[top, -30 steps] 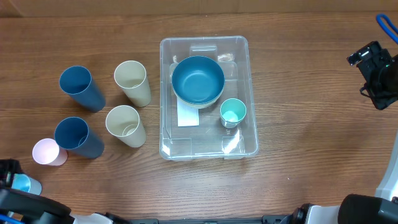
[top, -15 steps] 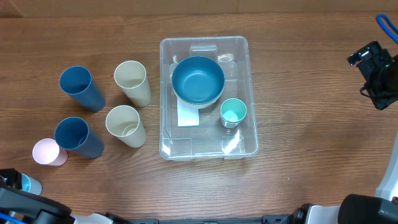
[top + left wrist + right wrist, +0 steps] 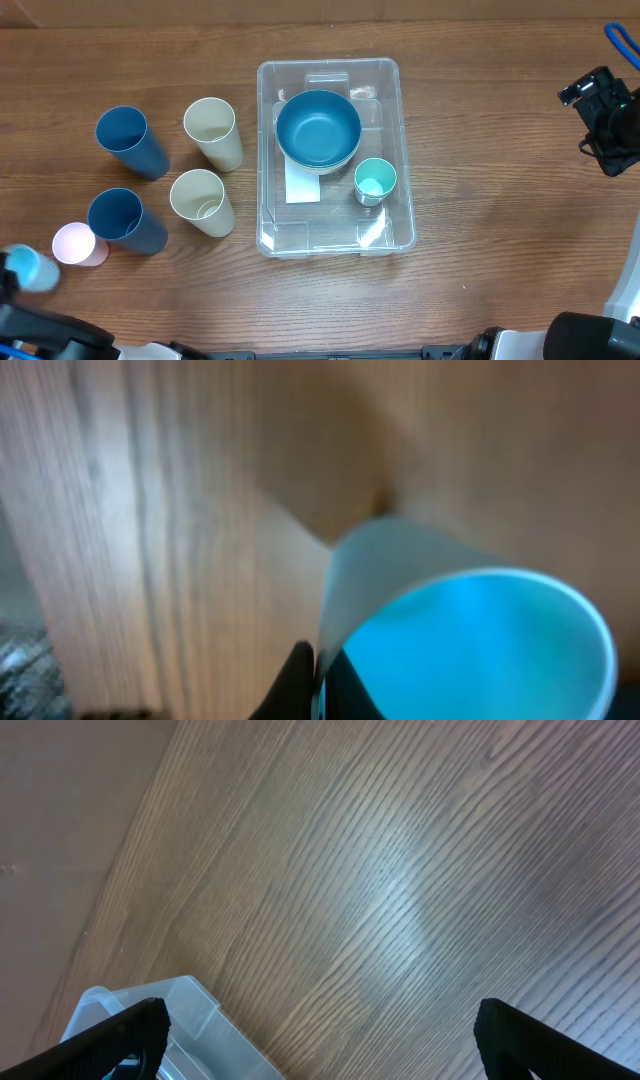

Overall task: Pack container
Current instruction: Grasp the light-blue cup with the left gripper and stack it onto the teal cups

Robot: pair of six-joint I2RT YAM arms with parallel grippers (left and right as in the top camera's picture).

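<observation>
The clear rectangular container (image 3: pixel 331 249) stands mid-table with a white label (image 3: pixel 302 187) on its base. Inside it sit a blue bowl (image 3: pixel 318 128) and a small teal cup (image 3: pixel 375 180). At the table's front left corner a light blue cup (image 3: pixel 27 269) is blurred. In the left wrist view my left gripper (image 3: pixel 322 680) is shut on that cup's rim, one finger inside the light blue cup (image 3: pixel 480 650) and one outside. My right gripper (image 3: pixel 320 1015) stands wide open over bare wood at the far right, holding nothing; a corner of the container (image 3: pixel 180 1010) shows by its left finger.
Left of the container stand two dark blue cups (image 3: pixel 130 142) (image 3: pixel 125 220), two cream cups (image 3: pixel 213 132) (image 3: pixel 201 201) and a pink cup (image 3: pixel 78 244) close to the held cup. The right arm (image 3: pixel 605 120) hangs near the table's right edge.
My left gripper has shut on the light blue cup's rim, and the cup has shifted up and to the left, nearer the pink cup. The right arm has not moved.
</observation>
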